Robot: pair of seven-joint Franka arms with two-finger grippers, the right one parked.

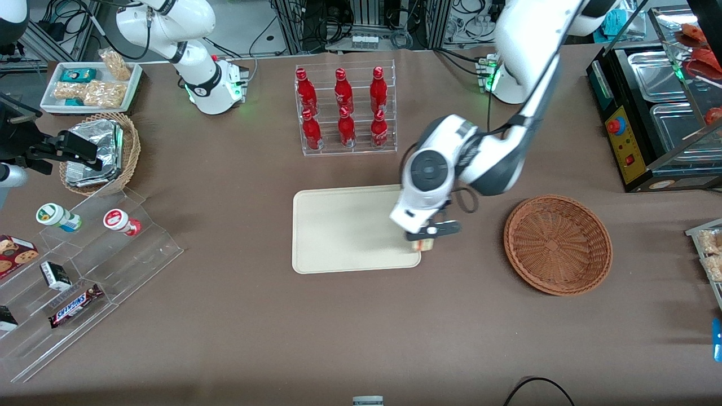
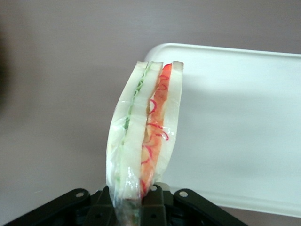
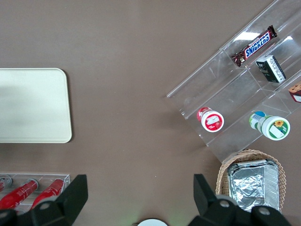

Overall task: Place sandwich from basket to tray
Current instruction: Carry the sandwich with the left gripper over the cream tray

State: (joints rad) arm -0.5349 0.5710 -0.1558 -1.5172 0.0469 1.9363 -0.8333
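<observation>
Gripper [image 1: 430,235] of the left arm hangs over the edge of the tray [image 1: 344,237], at the tray's corner nearest the basket [image 1: 557,243], with its jaws clamped on the sandwich [image 1: 422,245]. In the wrist view the sandwich [image 2: 143,136] stands out from between the black fingers [image 2: 99,207], held by its narrow end, its cut face showing pale bread with a green layer and a red-orange layer (clear wrap is visible around it). The wedge hangs over that corner of the tray [image 2: 235,127], partly above the brown table [image 1: 361,327]; it is clear of the tray surface.

Taking the tray as the landmark: the basket sits beside it toward the working arm's end of the table, well apart from it and holding nothing visible. Farther from the front camera than the tray stands a clear rack of red bottles [image 1: 344,110]. Toward the parked arm's end lie a clear stepped display [image 1: 84,270] with snacks and a smaller wicker basket holding foil packets [image 1: 96,152].
</observation>
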